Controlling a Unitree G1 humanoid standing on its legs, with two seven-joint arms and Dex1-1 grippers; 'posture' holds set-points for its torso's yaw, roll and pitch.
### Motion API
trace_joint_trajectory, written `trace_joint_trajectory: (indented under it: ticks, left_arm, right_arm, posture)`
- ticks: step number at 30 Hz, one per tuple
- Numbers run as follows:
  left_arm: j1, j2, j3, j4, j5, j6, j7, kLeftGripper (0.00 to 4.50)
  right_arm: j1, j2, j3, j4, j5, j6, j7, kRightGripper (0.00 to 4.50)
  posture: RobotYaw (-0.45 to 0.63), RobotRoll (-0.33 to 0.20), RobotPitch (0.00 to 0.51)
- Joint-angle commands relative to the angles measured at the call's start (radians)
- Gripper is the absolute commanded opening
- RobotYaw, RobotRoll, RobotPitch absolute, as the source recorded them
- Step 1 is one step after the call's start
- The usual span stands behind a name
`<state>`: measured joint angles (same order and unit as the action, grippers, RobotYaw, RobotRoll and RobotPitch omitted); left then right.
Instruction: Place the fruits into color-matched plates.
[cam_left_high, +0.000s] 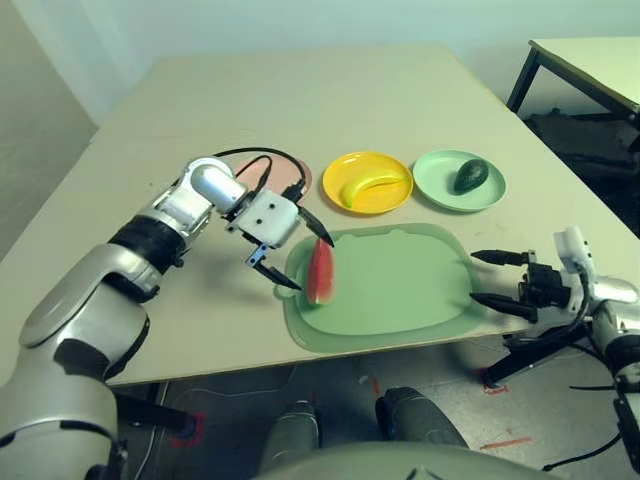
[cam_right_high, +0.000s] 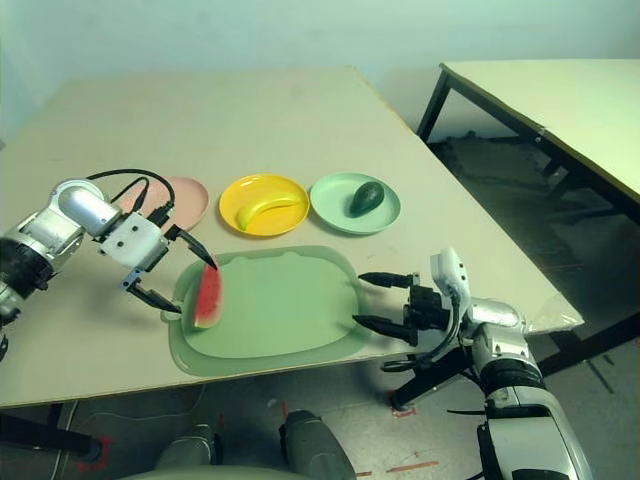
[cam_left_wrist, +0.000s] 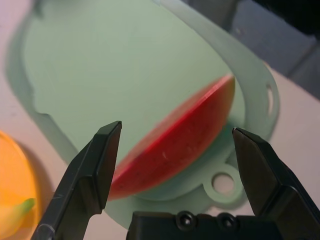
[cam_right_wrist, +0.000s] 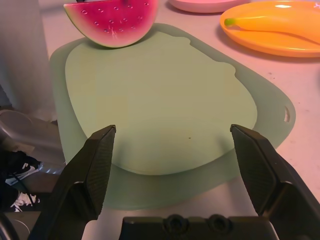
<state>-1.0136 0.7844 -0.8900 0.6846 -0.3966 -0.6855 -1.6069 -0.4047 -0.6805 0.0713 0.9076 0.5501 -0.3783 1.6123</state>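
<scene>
The green mat (cam_right_high: 275, 305) bore the watermelon wedge (cam_right_high: 208, 296) at its left end; banana and avocado already lay on matching plates. The left gripper (cam_left_wrist: 177, 127), spread and empty, flanked the wedge, evidently for grasping; next, it needed closing, then lifting to the pink plate (cam_right_high: 188, 203). The right gripper (cam_right_wrist: 173, 127) stood spread, empty.
</scene>
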Motion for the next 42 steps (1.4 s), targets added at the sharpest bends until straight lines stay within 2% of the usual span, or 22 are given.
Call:
trace_joint_trajectory:
  ticks: [1,6,13,17,20,26,28,42]
  left_arm:
    - [-0.027,-0.015,-0.040,0.047,0.020,-0.038,-0.008,4.50]
    - [-0.022,-0.064,-0.040,0.137,0.048,-0.065,-0.008,4.50]
    - [0.010,-0.146,0.036,0.249,0.098,-0.119,-0.008,4.50]
    - [0.015,-0.165,0.058,0.287,0.136,-0.136,-0.008,4.50]
    - [0.021,-0.174,0.068,0.302,0.156,-0.140,-0.008,3.89]
    - [0.032,-0.182,0.082,0.313,0.172,-0.132,-0.008,1.81]
    - [0.035,-0.183,0.087,0.309,0.171,-0.124,-0.008,1.46]
    - [0.026,-0.168,0.104,0.289,0.153,-0.080,-0.008,1.44]
  right_arm:
    - [-0.002,0.004,0.015,-0.022,0.006,0.010,0.002,4.49]
    - [-0.006,0.010,0.008,-0.021,0.005,0.013,0.002,4.49]
    - [0.015,0.007,-0.003,-0.043,0.008,0.025,0.002,4.49]
    - [0.026,0.000,-0.006,-0.059,0.009,0.032,0.002,4.49]
    - [0.019,0.000,-0.011,-0.069,0.009,0.043,0.002,4.50]
    - [0.024,0.003,-0.011,-0.099,0.009,0.057,0.002,4.50]
    - [0.028,0.004,-0.012,-0.106,0.010,0.061,0.002,4.50]
    - [0.044,0.004,0.000,-0.131,0.009,0.070,0.002,4.50]
  posture:
    - [-0.16,0.000,0.008]
    - [-0.17,0.000,0.014]
    - [-0.19,0.000,0.018]
    - [-0.19,0.000,0.019]
    - [-0.19,0.000,0.018]
    - [-0.19,0.000,0.019]
    - [-0.19,0.000,0.020]
    - [-0.18,0.000,0.019]
